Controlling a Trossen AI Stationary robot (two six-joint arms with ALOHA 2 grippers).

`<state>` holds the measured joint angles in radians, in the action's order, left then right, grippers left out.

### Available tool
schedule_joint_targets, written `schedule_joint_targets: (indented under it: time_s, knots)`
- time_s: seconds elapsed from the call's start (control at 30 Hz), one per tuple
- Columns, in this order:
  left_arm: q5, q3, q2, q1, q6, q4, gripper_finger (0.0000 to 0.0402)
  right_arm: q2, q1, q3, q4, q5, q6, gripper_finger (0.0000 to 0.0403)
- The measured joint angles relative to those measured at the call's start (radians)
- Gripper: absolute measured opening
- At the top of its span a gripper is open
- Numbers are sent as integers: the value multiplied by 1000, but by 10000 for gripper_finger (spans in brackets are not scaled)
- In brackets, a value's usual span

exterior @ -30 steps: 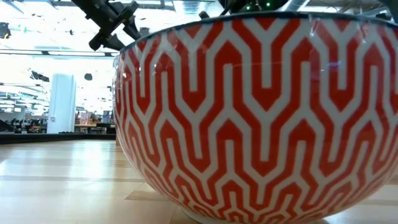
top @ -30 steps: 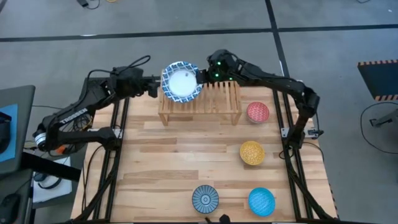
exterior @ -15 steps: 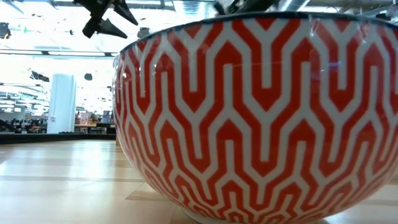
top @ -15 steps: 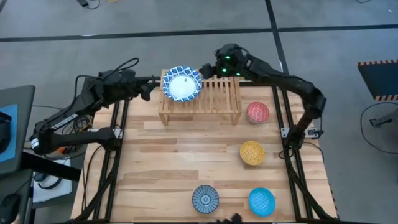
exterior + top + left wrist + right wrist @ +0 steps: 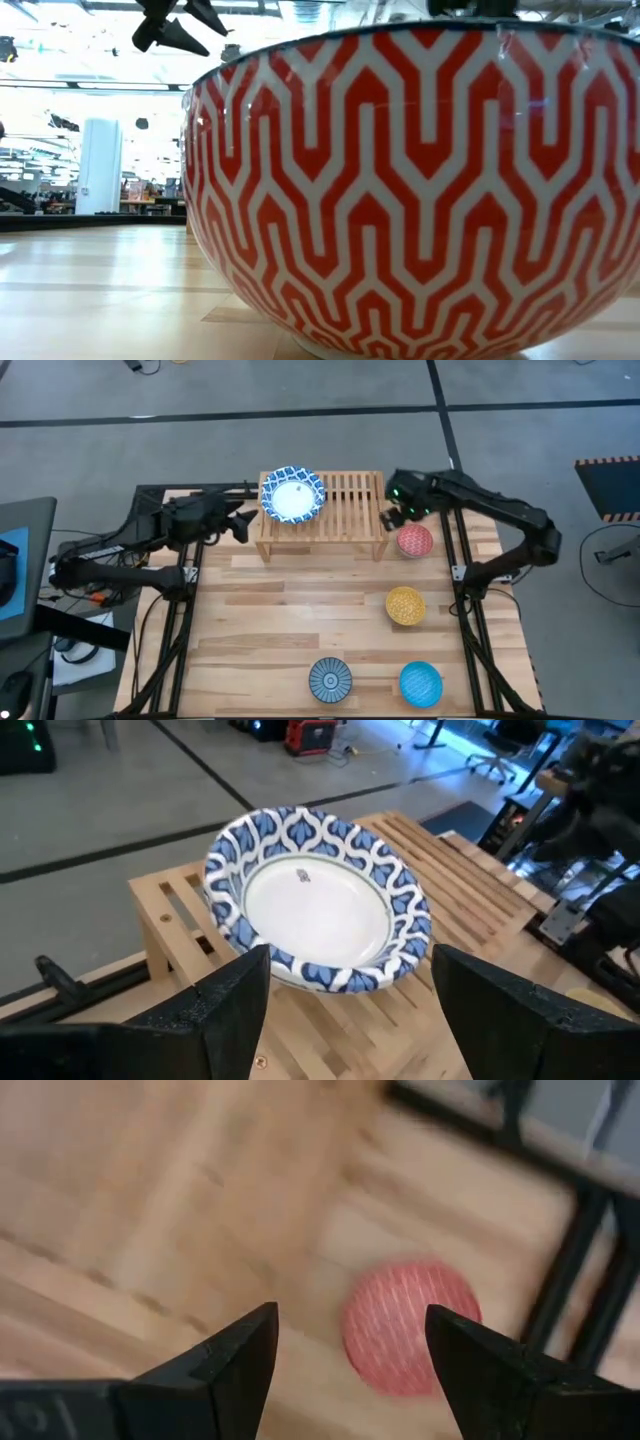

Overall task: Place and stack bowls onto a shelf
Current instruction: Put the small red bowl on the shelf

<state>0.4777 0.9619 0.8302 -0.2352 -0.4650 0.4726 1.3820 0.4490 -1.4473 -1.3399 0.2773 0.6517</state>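
A wide blue-and-white bowl (image 5: 292,495) with a white centre sits by its base on the left end of the slatted wooden shelf (image 5: 345,510) at the table's far edge. My left gripper (image 5: 240,526) is open just left of the shelf, its fingers facing the bowl (image 5: 315,910) without touching it. My right gripper (image 5: 392,518) is open off the shelf's right end, over the small red bowl (image 5: 414,541), which shows blurred between its fingers (image 5: 410,1325). Yellow (image 5: 405,605), blue-striped (image 5: 329,679) and plain blue (image 5: 421,684) bowls stand on the table.
A bowl with a red-and-white zigzag outside (image 5: 400,190) stands right in front of the low camera and hides most of the table there. The shelf's middle and right slats (image 5: 360,500) are bare. Bare planks (image 5: 260,620) lie on the table's left half.
Both grippers have drawn off the blue-and-white bowl, which stays on the shelf's left end. My left gripper has shifted slightly toward the table's near side. My right gripper has swung toward the right and near side, past the shelf's right end to the red bowl.
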Motion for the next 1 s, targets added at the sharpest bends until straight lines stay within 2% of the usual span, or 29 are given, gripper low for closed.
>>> schedule_joint_targets:
  time_s: [0.17, 0.3, 0.6, 0.7, 0.83, 1.0]
  knots:
    - [51, 0, 68, 63, -24, -21, 261, -137, 70, 297, 91, -43, 103, 281]
    - [45, 0, 120, 81, -26, -50, 261, -166, 161, 478, 142, -84, 112, 281]
    - [12, 0, 185, 87, -30, -145, 261, -167, 304, 684, 291, -100, 119, 281]
    - [8, 0, 185, 88, -37, -148, 261, -167, 358, 742, 381, -151, 107, 276]
    - [8, 0, 184, 91, -46, -147, 261, -167, 426, 810, 493, -201, 103, 246]
    - [8, 0, 184, 92, -46, -146, 261, -167, 484, 848, 529, -205, 90, 174]
